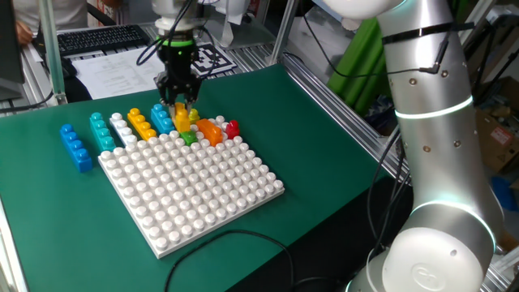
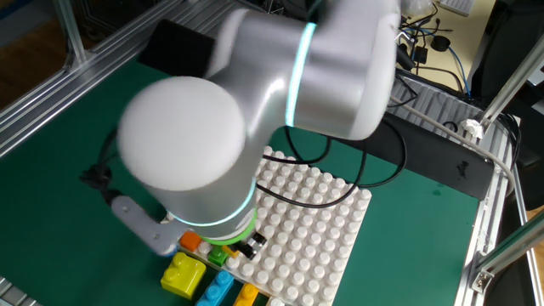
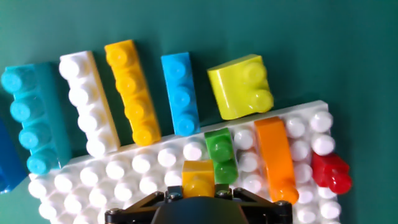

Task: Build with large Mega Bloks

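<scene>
My gripper [image 1: 178, 104] is shut on a small amber-yellow Mega Blok [image 3: 198, 177], held just over the far edge of the white studded baseplate [image 1: 195, 182]. A green brick [image 3: 221, 152], a long orange brick [image 3: 275, 158] and a red brick [image 3: 329, 171] sit on the plate [image 3: 118, 173] to the right of the held one. On the green mat beyond the plate lie teal [image 3: 28, 118], white [image 3: 87, 102], amber [image 3: 130, 90] and light-blue [image 3: 180, 93] long bricks and a square yellow brick [image 3: 242, 87]. In the other fixed view the arm hides the gripper.
A dark blue long brick [image 1: 75, 146] lies on the mat left of the plate. A cable [image 1: 243, 235] runs along the mat's near side. A keyboard [image 1: 97, 39] and papers sit past the mat's far edge. The arm's base [image 1: 438, 235] stands at the right.
</scene>
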`<state>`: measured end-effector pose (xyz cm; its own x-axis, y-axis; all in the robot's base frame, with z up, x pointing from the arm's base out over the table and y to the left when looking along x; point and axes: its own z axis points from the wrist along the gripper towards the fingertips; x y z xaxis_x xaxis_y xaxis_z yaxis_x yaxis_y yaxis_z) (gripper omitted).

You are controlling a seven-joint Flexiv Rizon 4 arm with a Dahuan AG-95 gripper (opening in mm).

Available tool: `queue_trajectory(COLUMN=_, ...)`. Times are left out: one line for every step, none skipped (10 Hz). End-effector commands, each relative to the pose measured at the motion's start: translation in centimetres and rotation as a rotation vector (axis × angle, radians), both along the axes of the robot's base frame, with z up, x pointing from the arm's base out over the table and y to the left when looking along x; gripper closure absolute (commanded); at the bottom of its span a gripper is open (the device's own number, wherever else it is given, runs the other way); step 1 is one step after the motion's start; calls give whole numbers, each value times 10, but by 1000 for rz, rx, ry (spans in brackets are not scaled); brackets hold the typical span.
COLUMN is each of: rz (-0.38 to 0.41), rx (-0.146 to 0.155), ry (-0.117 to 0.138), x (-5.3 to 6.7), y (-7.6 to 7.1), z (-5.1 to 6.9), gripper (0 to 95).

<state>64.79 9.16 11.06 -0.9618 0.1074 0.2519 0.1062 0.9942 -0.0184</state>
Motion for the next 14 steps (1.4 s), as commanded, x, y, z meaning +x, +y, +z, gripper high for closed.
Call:
queue_trajectory(rz=24, rx=25, ry=2, x=2, y=6, z=-5, gripper=950)
queue_trajectory(rz=24, rx=26, ry=-9, x=2, y=11, z=-10, gripper=950)
queue_trajectory(rz=22, rx=26, ry=-18, x=1, y=16, z=-13, gripper=950)
queue_trajectory(rz=20, rx=26, ry=-24, x=0, y=20, z=-15, gripper=950)
queue_trajectory(rz=19, rx=28, ry=-34, x=-1, y=23, z=-18, gripper=950)
queue_trajectory(rz=19, rx=33, ry=-45, x=1, y=24, z=-22, gripper=950)
queue_trajectory(rz=23, rx=33, ry=-51, x=2, y=25, z=-24, gripper=950)
queue_trajectory(rz=26, rx=33, ry=-52, x=2, y=25, z=-26, gripper=950)
queue_trajectory(rz=28, rx=34, ry=-53, x=3, y=26, z=-28, gripper=950)
queue_trajectory(rz=34, rx=36, ry=-56, x=4, y=27, z=-32, gripper=950)
queue_trajectory(rz=40, rx=38, ry=-56, x=5, y=27, z=-35, gripper=950)
queue_trajectory(rz=44, rx=38, ry=-56, x=5, y=28, z=-37, gripper=950)
queue_trajectory(rz=52, rx=38, ry=-55, x=4, y=28, z=-39, gripper=950)
queue_trajectory(rz=69, rx=38, ry=-54, x=3, y=29, z=-41, gripper=950)
